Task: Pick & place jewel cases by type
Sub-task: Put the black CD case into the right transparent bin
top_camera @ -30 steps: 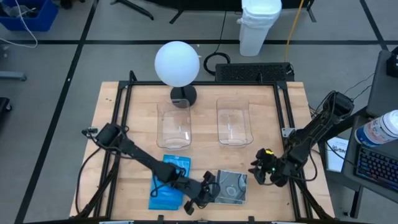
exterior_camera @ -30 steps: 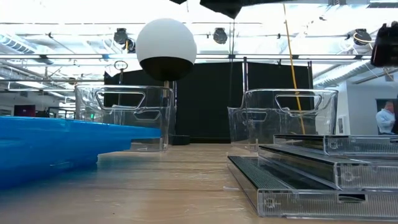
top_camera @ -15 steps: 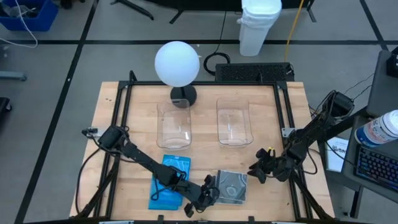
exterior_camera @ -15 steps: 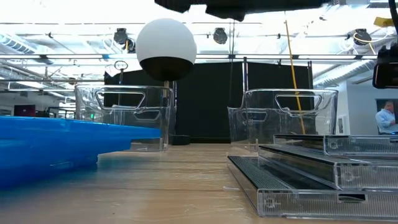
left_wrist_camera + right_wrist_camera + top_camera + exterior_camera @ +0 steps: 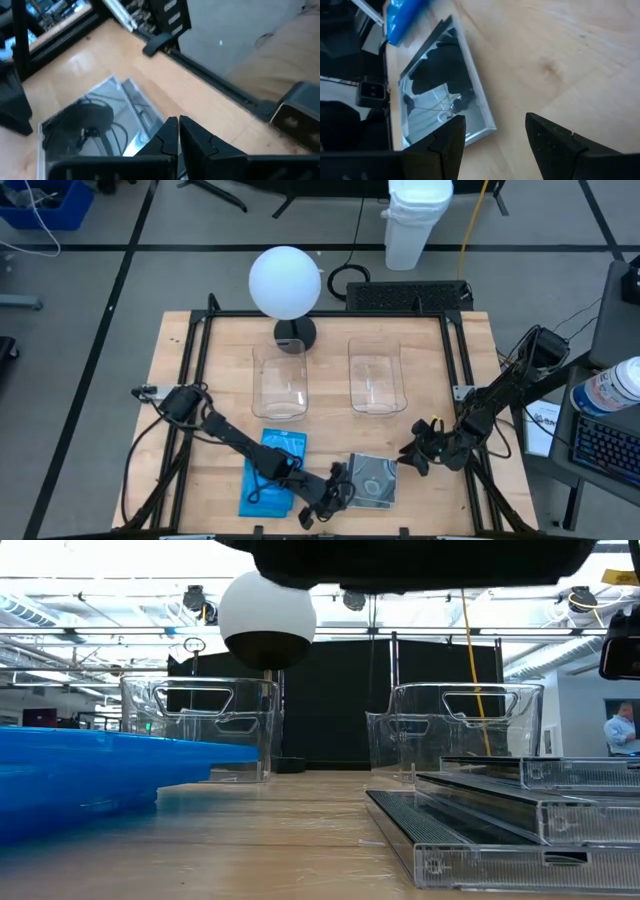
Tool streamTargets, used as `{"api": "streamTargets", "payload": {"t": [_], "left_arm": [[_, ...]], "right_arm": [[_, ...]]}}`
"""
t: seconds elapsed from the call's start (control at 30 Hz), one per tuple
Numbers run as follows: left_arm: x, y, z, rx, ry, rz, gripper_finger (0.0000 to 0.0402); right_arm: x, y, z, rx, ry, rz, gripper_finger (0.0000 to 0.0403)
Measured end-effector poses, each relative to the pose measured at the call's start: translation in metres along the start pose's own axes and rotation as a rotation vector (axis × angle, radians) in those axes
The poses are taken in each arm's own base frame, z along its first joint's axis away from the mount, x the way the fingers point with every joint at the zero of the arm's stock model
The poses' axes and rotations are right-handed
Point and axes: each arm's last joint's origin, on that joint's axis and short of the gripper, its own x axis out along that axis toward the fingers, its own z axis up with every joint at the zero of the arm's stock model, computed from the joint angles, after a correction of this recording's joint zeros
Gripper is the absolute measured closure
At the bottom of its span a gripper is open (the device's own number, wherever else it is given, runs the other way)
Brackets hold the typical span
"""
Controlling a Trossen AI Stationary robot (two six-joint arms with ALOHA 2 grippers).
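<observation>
A stack of clear jewel cases with discs showing lies flat near the table's near edge; the low view shows it on the right. Bright blue cases lie flat to its left. My left gripper is shut, with its fingertips over the clear stack's left side. No contact shows. My right gripper is open just right of the stack. Its wrist view looks along the table at the top clear case and the blue cases beyond.
Two clear tubs stand side by side beyond the cases. A white globe lamp stands at the far edge on a dark base. Black frame rails run along the table's sides. Bare wood lies between the tubs and the cases.
My right gripper has moved a little toward the table's left, closer to the clear stack, and stayed open. My left arm's dark bulk has spread across the top of the low view. The cases have not moved.
</observation>
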Motion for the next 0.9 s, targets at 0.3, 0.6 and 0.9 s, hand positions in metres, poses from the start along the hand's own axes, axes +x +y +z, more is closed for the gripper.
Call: {"api": "streamTargets", "payload": {"t": [0.3, 0.6, 0.9], "left_arm": [[0.000, -0.002, 0.000, 0.018, -0.003, -0.023, 0.0392], [0.000, -0.002, 0.000, -0.032, -0.008, -0.043, 0.0356], [0.005, -0.002, -0.007, -0.034, 0.016, -0.019, 0.0355]], "right_arm": [[0.000, 0.001, 0.000, 0.012, -0.001, 0.005, 0.0206], [0.003, -0.002, -0.003, 0.050, 0.027, -0.017, 0.0206], [0.013, -0.002, -0.009, 0.058, 0.027, -0.001, 0.0206]]}}
